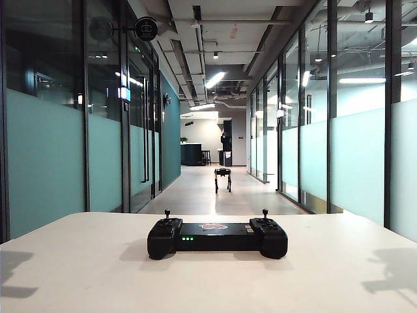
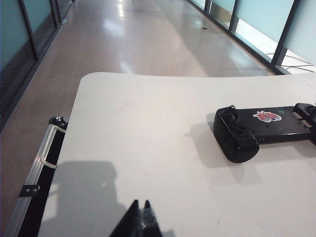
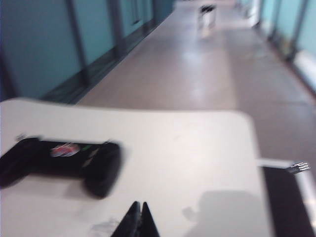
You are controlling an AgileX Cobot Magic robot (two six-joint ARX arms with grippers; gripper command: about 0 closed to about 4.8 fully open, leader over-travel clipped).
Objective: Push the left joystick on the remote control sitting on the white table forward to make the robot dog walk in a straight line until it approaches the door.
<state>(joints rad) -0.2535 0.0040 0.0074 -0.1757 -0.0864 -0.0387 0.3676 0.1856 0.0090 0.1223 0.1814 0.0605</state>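
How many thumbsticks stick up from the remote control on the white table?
2. The left joystick rises from the remote control at its left handle end; the right thumbstick rises from the right handle end. Nothing covers the controller, so none should be hidden.

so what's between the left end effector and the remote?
Only bare white table between the shut left end effector and the remote, in the left wrist view.

You're looking down a long corridor (image 1: 215,189) with frosted glass walls (image 1: 355,163), a glossy floor (image 1: 195,195) and ceiling strip lights (image 1: 215,79).
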